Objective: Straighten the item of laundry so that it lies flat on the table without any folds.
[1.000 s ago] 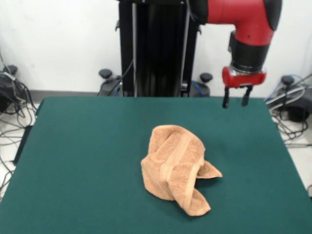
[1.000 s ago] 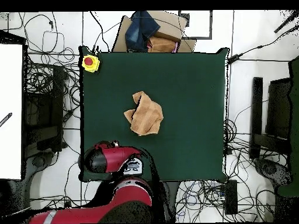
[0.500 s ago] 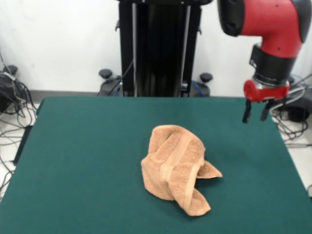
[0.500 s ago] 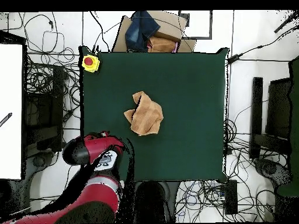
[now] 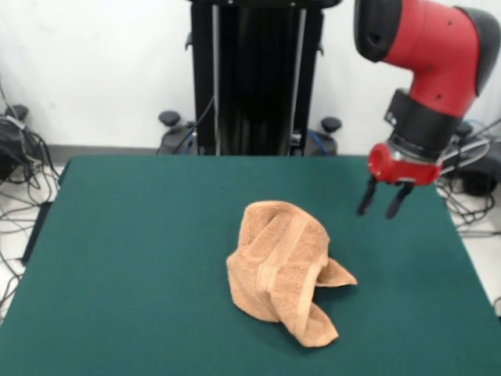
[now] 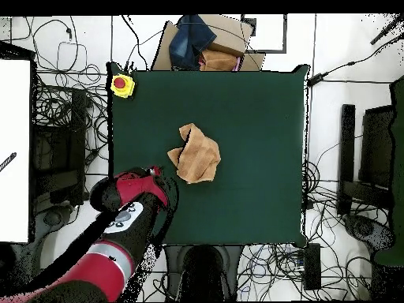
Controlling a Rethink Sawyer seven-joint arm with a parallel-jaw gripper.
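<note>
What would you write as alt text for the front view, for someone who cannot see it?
A crumpled peach-orange towel lies folded over itself near the middle of a dark green table. To its right, a red and black robot arm reaches down from above, its open end effector hanging above the cloth-covered surface, apart from the towel.

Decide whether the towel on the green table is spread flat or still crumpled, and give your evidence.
Crumpled. The towel sits bunched in a heap on the table, with folds and a woven band bent over itself. The open gripper hangs apart from it.

The towel (image 5: pixel 280 270) lies bunched, its folds hiding the underside (label not visible); the table's (image 5: pixel 117 274) near edge is cropped.
</note>
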